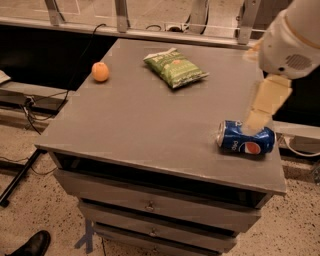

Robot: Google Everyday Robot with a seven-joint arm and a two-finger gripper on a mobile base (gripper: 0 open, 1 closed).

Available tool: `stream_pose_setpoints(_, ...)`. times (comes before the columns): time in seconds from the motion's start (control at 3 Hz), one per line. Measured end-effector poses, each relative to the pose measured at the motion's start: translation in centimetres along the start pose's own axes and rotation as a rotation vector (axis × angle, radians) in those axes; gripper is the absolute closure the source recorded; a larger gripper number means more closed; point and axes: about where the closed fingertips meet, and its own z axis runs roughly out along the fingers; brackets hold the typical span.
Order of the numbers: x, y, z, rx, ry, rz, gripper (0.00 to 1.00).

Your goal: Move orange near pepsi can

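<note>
The orange [100, 71] is a small round fruit near the far left edge of the grey table top [145, 125]. The pepsi can [246, 139] is blue and lies on its side near the table's right front corner. The two are far apart, with most of the table's width between them. My gripper [258, 121], cream-coloured below a large white arm housing [290, 37], hangs at the right just above and behind the can. It holds nothing that I can see.
A green crinkled chip bag [175, 67] lies at the far middle of the table. Drawers [150, 205] sit under the top. Cables [30, 107] and a dark shoe [32, 245] are on the floor at the left. A metal railing [120, 15] runs behind the table.
</note>
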Motion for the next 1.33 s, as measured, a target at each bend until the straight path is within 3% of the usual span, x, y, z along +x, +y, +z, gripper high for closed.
stream_pose_setpoints(0.67, -12.2, -6.6, 6.4, -0.007, -0.244, 0.030, 0.00)
stream_pose_setpoints(1.33, -12.6, -6.8, 6.3, 0.005, -0.264, 0.026, 0.00)
